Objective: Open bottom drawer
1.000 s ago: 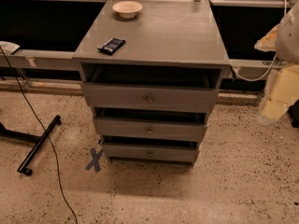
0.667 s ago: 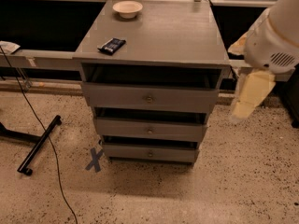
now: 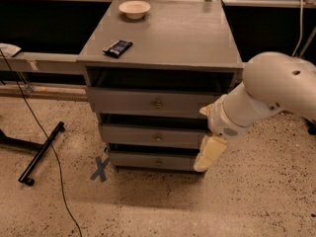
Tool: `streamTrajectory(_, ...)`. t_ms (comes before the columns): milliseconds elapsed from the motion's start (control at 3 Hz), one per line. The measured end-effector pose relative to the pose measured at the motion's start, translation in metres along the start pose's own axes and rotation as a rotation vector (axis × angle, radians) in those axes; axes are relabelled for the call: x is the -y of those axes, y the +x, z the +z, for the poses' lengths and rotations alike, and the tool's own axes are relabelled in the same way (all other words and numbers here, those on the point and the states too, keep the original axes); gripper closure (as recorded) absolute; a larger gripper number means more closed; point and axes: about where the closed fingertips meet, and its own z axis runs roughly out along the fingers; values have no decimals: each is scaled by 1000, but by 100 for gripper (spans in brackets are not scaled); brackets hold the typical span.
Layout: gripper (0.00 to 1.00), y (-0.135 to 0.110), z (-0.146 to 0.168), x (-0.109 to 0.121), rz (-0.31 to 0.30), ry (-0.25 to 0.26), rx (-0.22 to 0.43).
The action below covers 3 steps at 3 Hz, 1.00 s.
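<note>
The bottom drawer [image 3: 148, 160] is the lowest and narrowest grey front of the grey cabinet [image 3: 163, 38], with a small round metal knob [image 3: 159, 162] at its centre. It sits nearly flush with the fronts above it. My white arm [image 3: 269, 95] reaches in from the right. Its cream gripper [image 3: 209, 154] hangs pointing down in front of the cabinet's right front corner, level with the bottom drawer's right end and to the right of the knob. It covers that end of the drawer.
The mid-sized drawer [image 3: 153, 136] and the tall top drawer [image 3: 153, 102] are above. A beige bowl [image 3: 134, 9] and a dark packet [image 3: 118, 47] lie on the cabinet top. A blue tape X [image 3: 100, 169], a black stand leg [image 3: 42, 152] and a cable [image 3: 34, 120] are on the floor to the left.
My arm has swung in from the right edge of view and lowered, bringing the gripper down to the cabinet's right front corner. The drawers have not moved.
</note>
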Motion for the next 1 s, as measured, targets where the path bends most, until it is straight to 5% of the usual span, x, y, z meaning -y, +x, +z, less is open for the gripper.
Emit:
streamTrajectory(333, 0, -6, -6, 12, -1, 50, 19)
streamTrajectory(1000, 0, -5, 6, 13, -2, 14, 43)
